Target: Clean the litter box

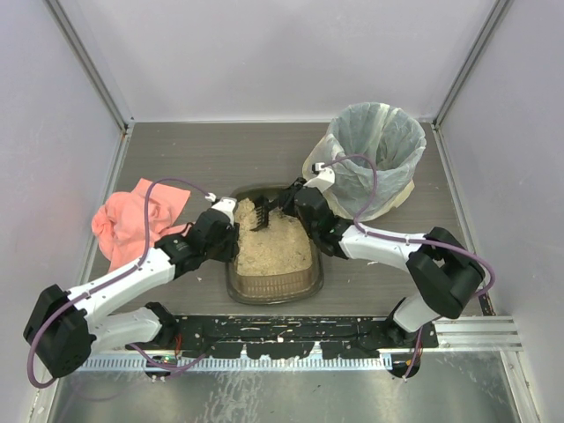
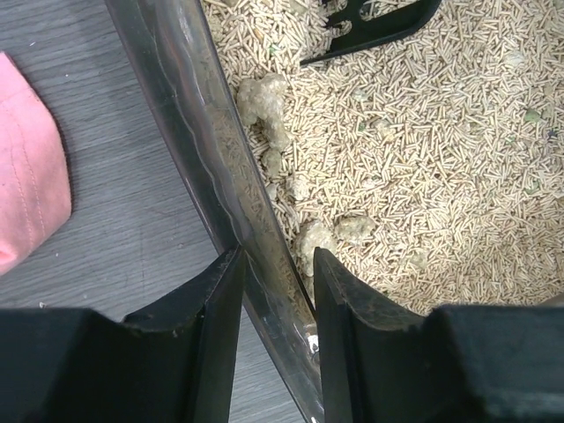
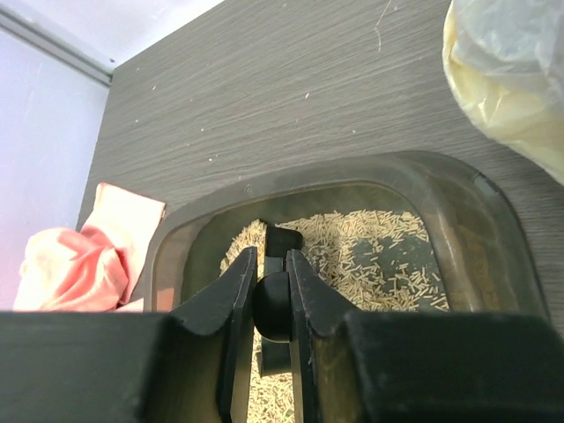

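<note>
Black slotted plastic scoop (image 2: 388, 33) cut off by top edge in left wrist view; in right wrist view its handle mostly hidden between right gripper (image 3: 269, 260) fingers. Dark brown translucent plastic litter tray (image 2: 185, 132) wall partly hidden by left gripper (image 2: 278, 256) fingers at bottom edge. Crumpled pink cloth (image 2: 26, 167) runs off left edge, round bin with pale translucent bag (image 3: 511, 79) off top right corner.

Legible text/labels/brands/nos./signs: none. Checked all 3 views; no readable markings on any item.
</note>
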`<state>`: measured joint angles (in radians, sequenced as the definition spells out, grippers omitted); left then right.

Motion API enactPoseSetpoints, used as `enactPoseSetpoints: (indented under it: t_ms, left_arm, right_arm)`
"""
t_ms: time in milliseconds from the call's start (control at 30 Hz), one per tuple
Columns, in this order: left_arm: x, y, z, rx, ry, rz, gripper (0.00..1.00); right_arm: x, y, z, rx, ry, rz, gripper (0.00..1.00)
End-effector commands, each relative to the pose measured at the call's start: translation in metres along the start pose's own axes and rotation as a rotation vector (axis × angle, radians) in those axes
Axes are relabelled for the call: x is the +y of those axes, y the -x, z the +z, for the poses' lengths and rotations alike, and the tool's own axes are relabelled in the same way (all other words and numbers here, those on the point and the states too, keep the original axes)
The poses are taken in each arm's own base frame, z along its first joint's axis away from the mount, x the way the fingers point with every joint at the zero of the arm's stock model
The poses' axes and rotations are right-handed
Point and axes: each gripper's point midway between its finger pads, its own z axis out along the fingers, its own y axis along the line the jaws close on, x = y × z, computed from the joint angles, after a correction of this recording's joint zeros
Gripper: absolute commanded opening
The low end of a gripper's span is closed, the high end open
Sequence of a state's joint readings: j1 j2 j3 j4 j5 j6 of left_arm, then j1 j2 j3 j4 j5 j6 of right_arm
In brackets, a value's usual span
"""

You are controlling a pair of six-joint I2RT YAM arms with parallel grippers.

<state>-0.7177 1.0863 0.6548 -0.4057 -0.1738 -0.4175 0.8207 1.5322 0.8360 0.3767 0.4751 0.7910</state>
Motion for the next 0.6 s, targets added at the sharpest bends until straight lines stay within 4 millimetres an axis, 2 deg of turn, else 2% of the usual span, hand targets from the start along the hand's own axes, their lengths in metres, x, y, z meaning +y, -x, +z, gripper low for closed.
enactPoseSetpoints:
  t_ms: [0, 233, 333, 567]
  left_arm:
    - [-0.004, 0.022, 0.002, -0.058, -0.004, 0.004, 0.36]
    - [-0.004, 0.02, 0.005, -0.044, 0.001, 0.009, 0.33]
    - [-0.005, 0.021, 0.005, -0.045, -0.001, 0.009, 0.33]
    - [-0.003, 0.02, 0.005, -0.044, 0.004, 0.01, 0.32]
  right_arm:
    - [0.023, -0.032, -0.016, 0.118, 0.158, -0.007, 0.01]
    - [0.055, -0.048, -0.024, 0.192, 0.361, -0.062, 0.01]
    - [0.054, -0.058, -0.02, 0.212, 0.369, -0.071, 0.01]
    - [0.041, -0.075, -0.015, 0.243, 0.329, -0.073, 0.1]
